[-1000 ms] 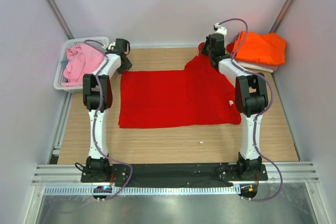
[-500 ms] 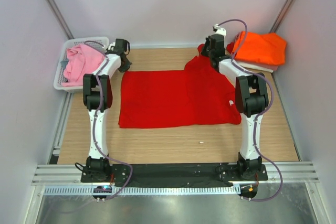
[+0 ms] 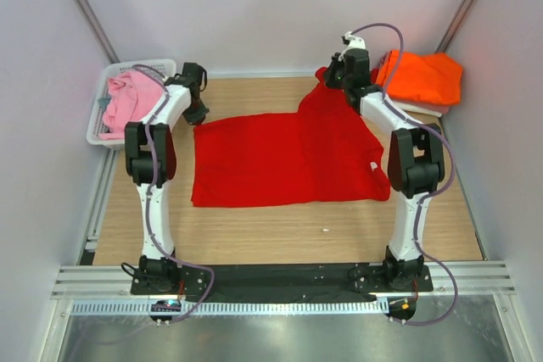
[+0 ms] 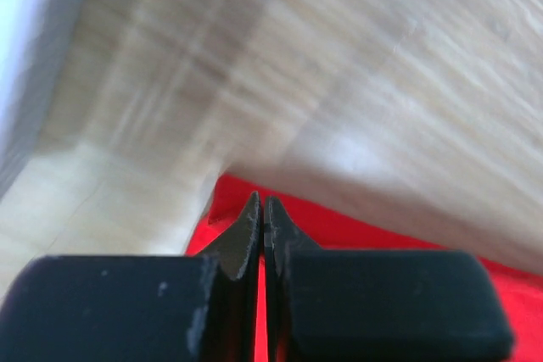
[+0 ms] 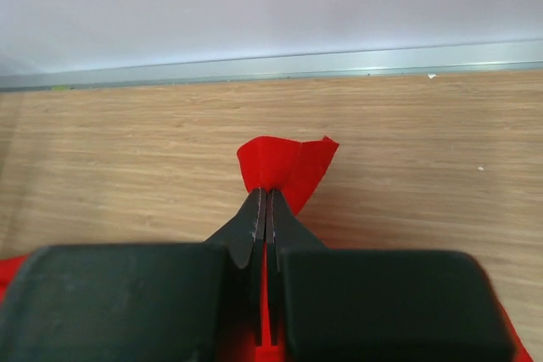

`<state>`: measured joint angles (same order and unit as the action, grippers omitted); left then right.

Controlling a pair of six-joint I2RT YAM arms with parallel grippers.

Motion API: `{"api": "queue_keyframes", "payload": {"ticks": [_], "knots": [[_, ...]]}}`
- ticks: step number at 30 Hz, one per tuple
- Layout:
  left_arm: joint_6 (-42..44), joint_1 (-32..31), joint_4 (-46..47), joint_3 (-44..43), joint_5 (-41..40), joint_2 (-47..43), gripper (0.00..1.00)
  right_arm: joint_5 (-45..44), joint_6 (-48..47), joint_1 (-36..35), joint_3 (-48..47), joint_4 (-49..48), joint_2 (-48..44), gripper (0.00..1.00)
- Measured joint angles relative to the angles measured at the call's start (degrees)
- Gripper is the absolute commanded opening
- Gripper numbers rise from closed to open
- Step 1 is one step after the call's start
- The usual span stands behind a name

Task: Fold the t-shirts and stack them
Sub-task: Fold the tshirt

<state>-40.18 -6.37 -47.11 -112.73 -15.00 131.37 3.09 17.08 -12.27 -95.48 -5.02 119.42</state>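
The red t-shirt lies spread across the middle of the table. My right gripper is shut on its far right corner and holds that corner up off the wood. In the right wrist view a tuft of red cloth sticks out past the shut right gripper. My left gripper is at the shirt's far left corner. In the left wrist view the left gripper is shut, with the red corner at its tips. The orange t-shirt lies on a white one. The pink t-shirt is in the basket.
A white basket stands at the far left. The orange and white stack is at the far right, next to the right wall. Grey walls close in the back and both sides. A small white speck lies on the wood near the front.
The left arm's elbow has swung left and its gripper has shifted slightly toward the shirt's corner. The right gripper has moved a little left and up with the red corner.
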Motion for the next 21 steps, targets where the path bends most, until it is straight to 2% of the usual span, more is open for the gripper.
{"api": "queue_keyframes", "payload": {"ticks": [10, 21], "knots": [[1.81, -0.22, -1.51, 14.99, 0.02, -16.90, 0.00, 2.84, -4.42, 0.00, 15.89, 3.89, -20.15, 0.02], [3.13, -0.33, -1.31, 28.94, 0.02, -25.49, 0.00, 0.39, -6.21, 0.00, 34.32, 7.50, -37.97, 0.02]]}}
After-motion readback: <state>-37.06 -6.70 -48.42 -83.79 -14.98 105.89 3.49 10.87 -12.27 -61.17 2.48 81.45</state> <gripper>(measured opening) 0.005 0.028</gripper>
